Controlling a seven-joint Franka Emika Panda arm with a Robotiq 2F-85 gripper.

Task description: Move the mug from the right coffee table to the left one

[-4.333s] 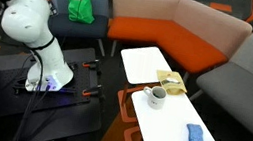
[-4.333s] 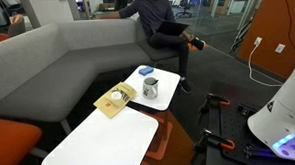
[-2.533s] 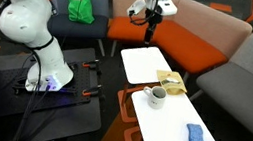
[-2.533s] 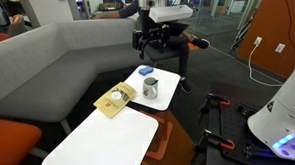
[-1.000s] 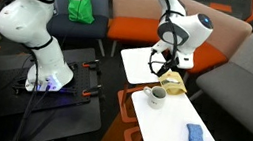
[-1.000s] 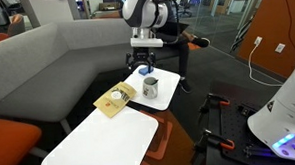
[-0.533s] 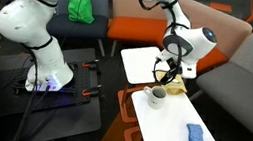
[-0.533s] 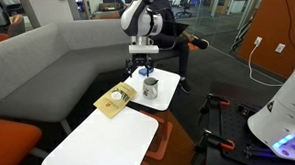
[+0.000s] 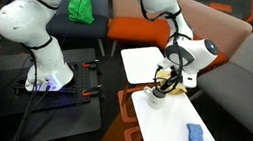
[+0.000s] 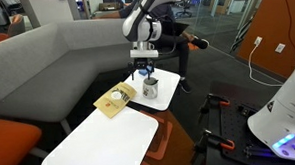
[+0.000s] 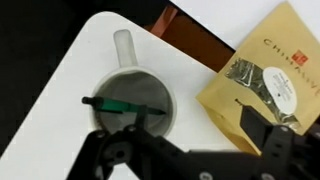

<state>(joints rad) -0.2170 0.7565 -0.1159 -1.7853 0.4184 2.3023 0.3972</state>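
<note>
A white mug stands at the near end of a white coffee table, next to the gap to the second white table. It also shows in an exterior view. My gripper hangs just above it, open and empty, as also seen in an exterior view. In the wrist view the mug lies below the open gripper, handle pointing away, with a green item inside. One finger is over the mug, the other over a tan packet.
The tan packet lies beside the mug near the gap between tables. A blue sponge-like item lies on the mug's table. Grey and orange sofas curve round the tables. A person sits behind.
My arm has swung in from over the sofa and come down toward the mug. The gripper now hovers right over it. The mug, packet and blue item have not moved.
</note>
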